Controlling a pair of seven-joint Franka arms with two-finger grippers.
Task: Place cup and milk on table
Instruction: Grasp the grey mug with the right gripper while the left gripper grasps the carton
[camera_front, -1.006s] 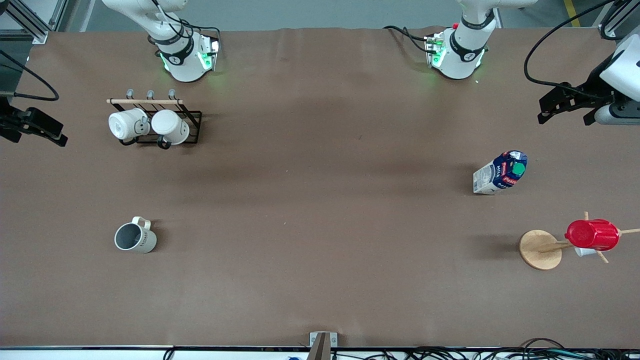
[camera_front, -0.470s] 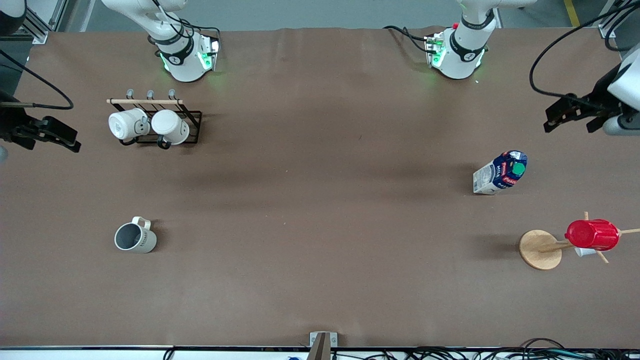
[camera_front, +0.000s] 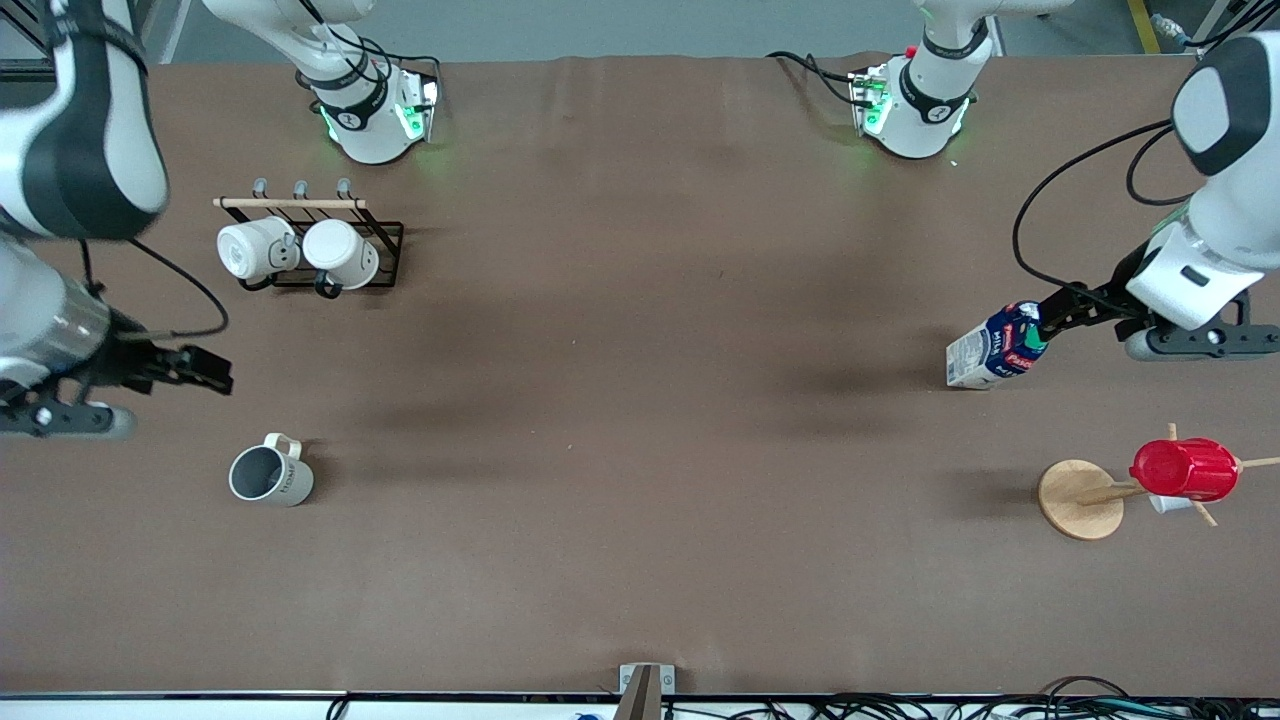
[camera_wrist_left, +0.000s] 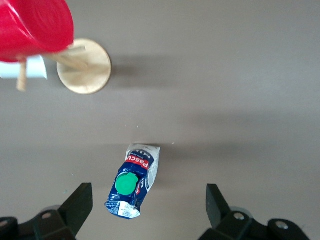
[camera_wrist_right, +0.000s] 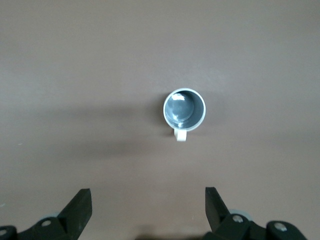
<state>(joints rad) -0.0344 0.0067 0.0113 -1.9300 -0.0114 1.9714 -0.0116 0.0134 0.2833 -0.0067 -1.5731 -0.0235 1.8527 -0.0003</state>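
The left gripper (camera_front: 1062, 318) hung with fingers spread wide over the milk (camera_front: 996, 346), which stood upright on the table (camera_front: 640, 400) toward the left arm's end, farther from the front camera than a red cup (camera_front: 1186, 469) on a wooden stand (camera_front: 1080, 499). The right gripper (camera_front: 205, 371), fingers likewise spread, hovered above the table near the upright cup (camera_front: 270, 475) at the right arm's end.

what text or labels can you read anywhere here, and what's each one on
"PASCU": white letters on the red label of the milk carton, clearest in the left wrist view; the word runs on out of sight.
"Milk": on the carton's dark blue upper part in the front view, only just legible.
Dark lettering on the side of the cream-white cup: too small to read.
Fine print on the carton's white side: too small to read.
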